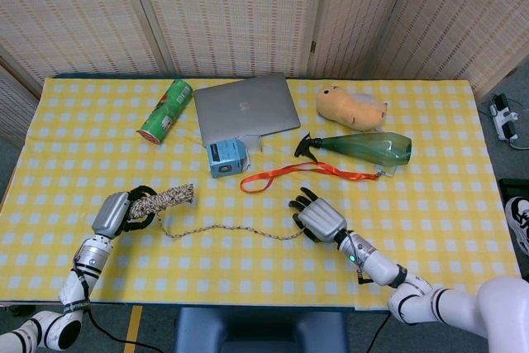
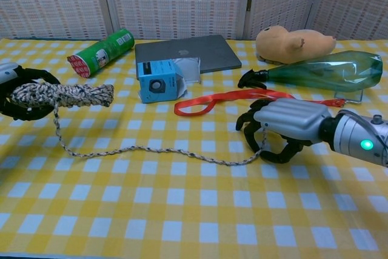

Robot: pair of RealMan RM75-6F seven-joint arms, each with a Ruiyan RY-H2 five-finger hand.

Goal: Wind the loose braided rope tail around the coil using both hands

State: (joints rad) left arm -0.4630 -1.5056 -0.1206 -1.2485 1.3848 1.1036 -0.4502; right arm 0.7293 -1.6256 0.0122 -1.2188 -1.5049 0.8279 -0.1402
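Observation:
The braided rope coil [image 1: 168, 198] [image 2: 65, 94] is held above the left of the yellow checked cloth, and my left hand [image 1: 113, 212] [image 2: 13, 89] grips its near end. From the coil the loose tail [image 1: 221, 228] [image 2: 151, 149] trails down and right across the cloth to my right hand [image 1: 317, 219] [image 2: 284, 127]. There the tail's end lifts off the cloth and runs up between the curled fingers and thumb, which hold it. The tail hangs slack, and none of it wraps the coil in the stretch between the hands.
Behind the rope lie a red lanyard [image 1: 291, 171] [image 2: 219, 99], a small blue box [image 1: 226, 157] [image 2: 158, 79], a grey laptop [image 1: 245, 107], a green can [image 1: 165, 111], a green spray bottle [image 1: 364, 146] [image 2: 321, 71] and a tan plush toy [image 1: 351, 107].

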